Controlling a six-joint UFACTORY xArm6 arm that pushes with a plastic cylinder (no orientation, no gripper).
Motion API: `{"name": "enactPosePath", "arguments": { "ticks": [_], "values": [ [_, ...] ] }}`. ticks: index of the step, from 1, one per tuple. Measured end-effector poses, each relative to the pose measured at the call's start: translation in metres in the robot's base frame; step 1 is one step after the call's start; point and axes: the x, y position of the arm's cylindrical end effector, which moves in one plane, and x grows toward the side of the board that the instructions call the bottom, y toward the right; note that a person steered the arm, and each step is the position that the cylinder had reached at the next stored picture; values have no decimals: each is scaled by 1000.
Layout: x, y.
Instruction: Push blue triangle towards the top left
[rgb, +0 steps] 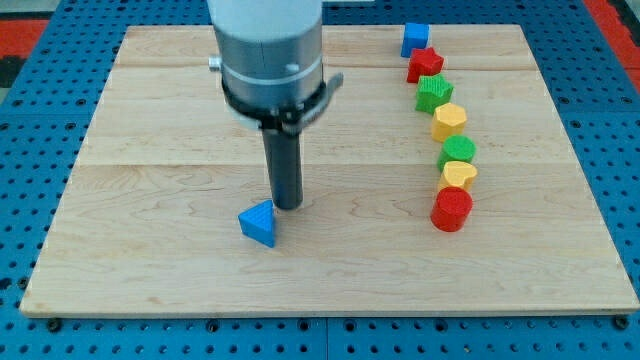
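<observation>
The blue triangle (259, 222) lies on the wooden board (150, 200), a little left of centre and towards the view's bottom. My tip (287, 205) rests on the board just to the upper right of the blue triangle, touching or almost touching its edge. The rod rises from there into the grey arm body (268, 50) at the view's top.
A curved line of blocks runs down the right side: blue cube (415, 38), red star (424, 64), green star (433, 93), yellow block (449, 120), green block (458, 152), yellow block (459, 174), red cylinder (452, 209). Blue pegboard (30, 150) surrounds the board.
</observation>
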Motion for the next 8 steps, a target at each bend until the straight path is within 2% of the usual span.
{"name": "enactPosePath", "arguments": {
  "ticks": [1,2,3,4,5,6,7,8],
  "values": [
    [-2,36],
    [35,64],
    [87,58],
    [107,14],
    [60,-19],
    [-3,0],
    [-37,-8],
    [21,-6]
  ]
}}
